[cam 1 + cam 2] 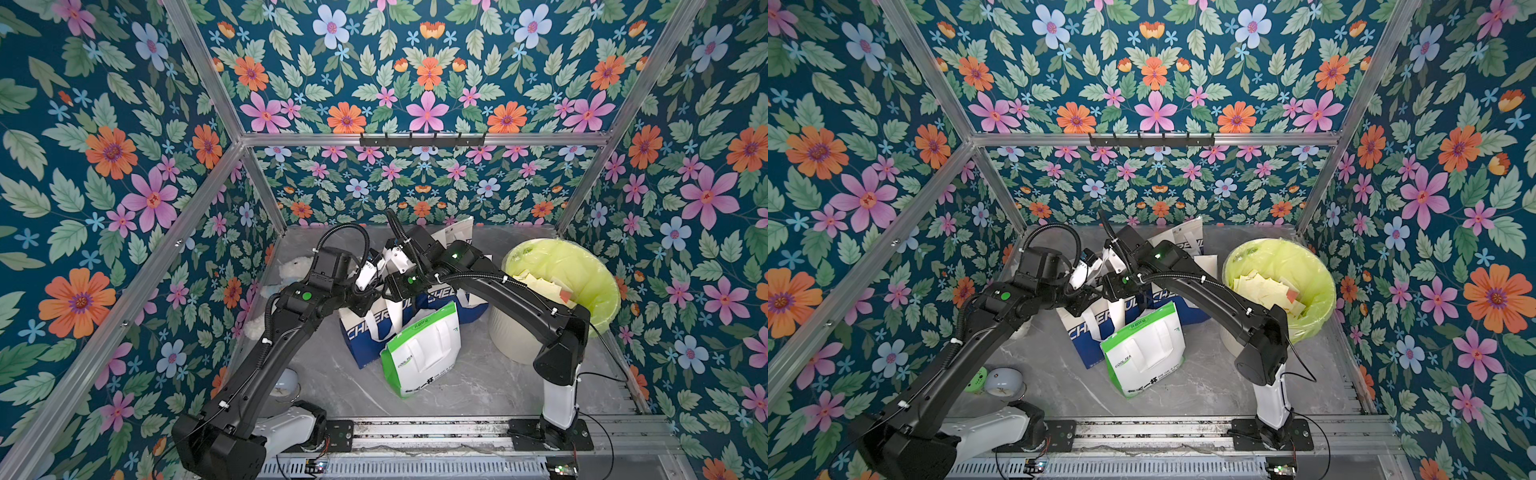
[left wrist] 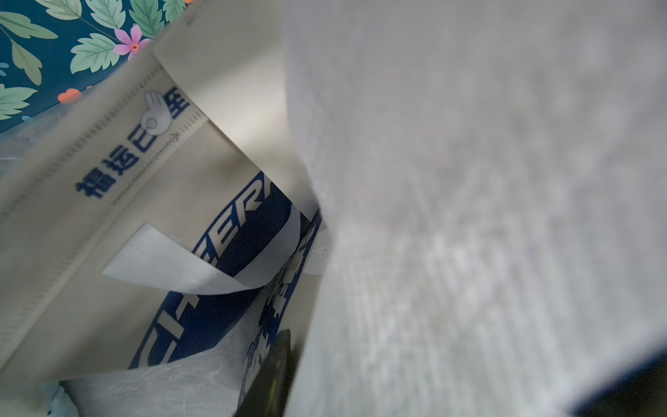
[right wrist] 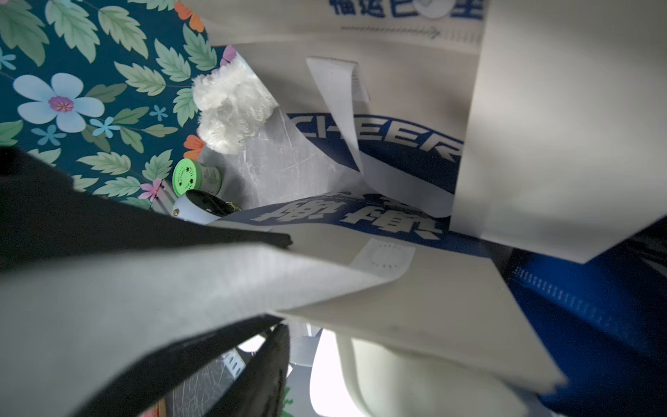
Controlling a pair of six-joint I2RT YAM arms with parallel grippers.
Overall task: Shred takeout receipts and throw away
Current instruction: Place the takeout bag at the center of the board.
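Observation:
Both arms meet over the white-and-blue bag (image 1: 365, 332), which stands mid-table. My left gripper (image 1: 368, 301) is part open at that bag's white strap handle (image 3: 144, 289). In the left wrist view the strap (image 2: 469, 216) fills most of the frame against one dark finger (image 2: 274, 368). My right gripper (image 1: 392, 291) hangs right beside it over the bag mouth. It is about half open and closing. A plain white sheet (image 3: 559, 126) hangs close by, and I cannot tell whether it is a takeout receipt. Pale paper scraps (image 1: 1266, 286) lie in the bin.
A white-and-green bag (image 1: 419, 349) leans in front of the blue one, and another white bag (image 1: 453, 232) stands behind. The bin with a yellow-green liner (image 1: 540, 253) is at the right. A white plush (image 1: 291, 266), a green-lidded jar (image 1: 976, 380) and a round clock (image 1: 1003, 380) sit at the left.

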